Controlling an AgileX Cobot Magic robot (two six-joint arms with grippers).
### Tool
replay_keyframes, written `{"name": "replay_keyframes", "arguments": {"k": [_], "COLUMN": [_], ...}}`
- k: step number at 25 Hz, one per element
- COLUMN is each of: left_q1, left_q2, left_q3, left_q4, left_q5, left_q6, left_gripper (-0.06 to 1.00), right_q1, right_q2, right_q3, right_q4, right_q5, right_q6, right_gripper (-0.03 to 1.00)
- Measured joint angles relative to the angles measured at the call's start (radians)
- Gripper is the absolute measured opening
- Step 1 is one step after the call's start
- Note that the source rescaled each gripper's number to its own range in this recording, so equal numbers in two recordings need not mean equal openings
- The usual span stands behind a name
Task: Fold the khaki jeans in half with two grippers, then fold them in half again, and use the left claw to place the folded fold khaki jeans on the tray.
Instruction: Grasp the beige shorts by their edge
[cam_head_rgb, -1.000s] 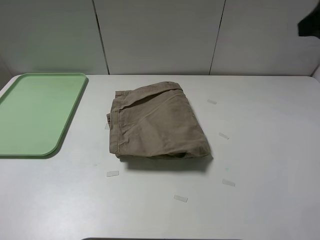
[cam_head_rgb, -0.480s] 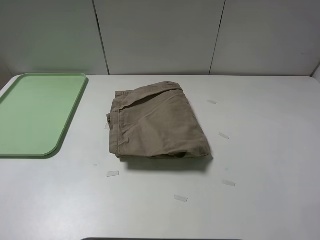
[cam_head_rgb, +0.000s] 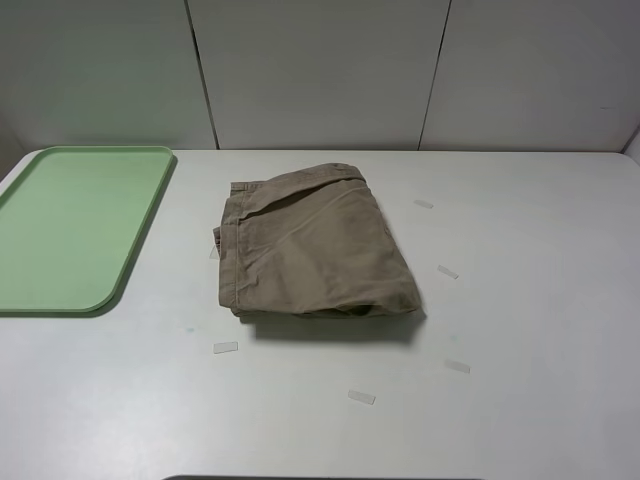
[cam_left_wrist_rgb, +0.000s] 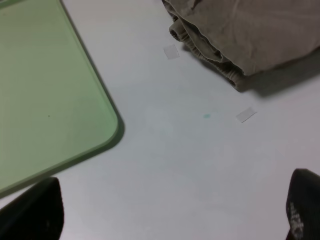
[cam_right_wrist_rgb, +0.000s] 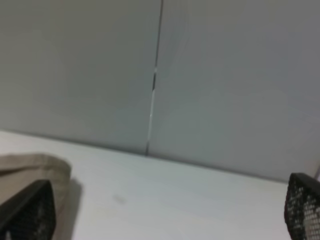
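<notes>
The khaki jeans (cam_head_rgb: 310, 245) lie folded into a compact bundle in the middle of the white table, and its edge also shows as the jeans (cam_left_wrist_rgb: 245, 35) in the left wrist view and the jeans (cam_right_wrist_rgb: 30, 172) in the right wrist view. The pale-green tray (cam_head_rgb: 70, 225) rests at the far left with nothing on it; a corner of the tray (cam_left_wrist_rgb: 45, 100) fills part of the left wrist view. Neither gripper shows in the exterior high view. My left gripper (cam_left_wrist_rgb: 170, 212) hovers open over bare table between tray and jeans. My right gripper (cam_right_wrist_rgb: 165, 210) stands open, facing the back wall.
Several small clear tape strips, such as the strip (cam_head_rgb: 226, 348) and the strip (cam_head_rgb: 361, 397), lie scattered around the jeans on the table (cam_head_rgb: 520, 300). A grey panelled wall (cam_head_rgb: 320, 70) stands along the table's far edge.
A dark piece of an arm at the upper right corner of the exterior high view has withdrawn out of sight. Jeans and tray have not moved.
</notes>
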Motion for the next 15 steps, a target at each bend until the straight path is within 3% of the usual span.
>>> {"name": "replay_keyframes", "arguments": {"k": [4, 15], "left_q1": [0.0, 0.0], "left_q2": [0.0, 0.0], "left_q3": [0.0, 0.0], "left_q4": [0.0, 0.0], "left_q5": [0.0, 0.0], "left_q6": [0.0, 0.0], "left_gripper": [0.93, 0.93], "right_q1": [0.005, 0.005], "right_q2": [-0.088, -0.102], "right_q3": [0.058, 0.065], "right_q4": [0.0, 0.007], "right_q5": [0.052, 0.316], "right_q6": [0.005, 0.087], "right_gripper": [1.0, 1.0]}}
